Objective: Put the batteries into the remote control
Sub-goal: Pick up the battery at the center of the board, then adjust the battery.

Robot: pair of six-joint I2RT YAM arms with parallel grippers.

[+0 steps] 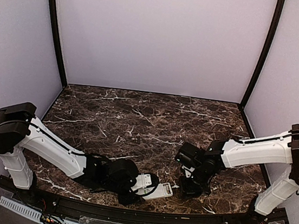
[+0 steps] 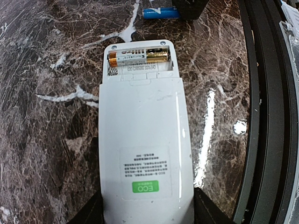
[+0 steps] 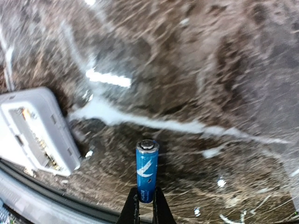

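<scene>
Your right gripper (image 3: 145, 200) pinches a blue battery (image 3: 146, 170), bottom centre of its view. Your left gripper (image 2: 145, 212) clasps the remote (image 2: 142, 140), a gold battery (image 2: 138, 57) seated at its top end.

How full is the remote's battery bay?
Half full: one gold battery seated in the remote, the slot beside it bare. The blue battery is in the right gripper.

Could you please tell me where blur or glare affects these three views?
Right wrist: the marble table and remote control are smeared by streaky blur, while the blue battery between the jaws is sharp. Left wrist: crisp, with glare on the marble beside the remote control. Top external: evenly lit, sharp, no strong glare.
</scene>
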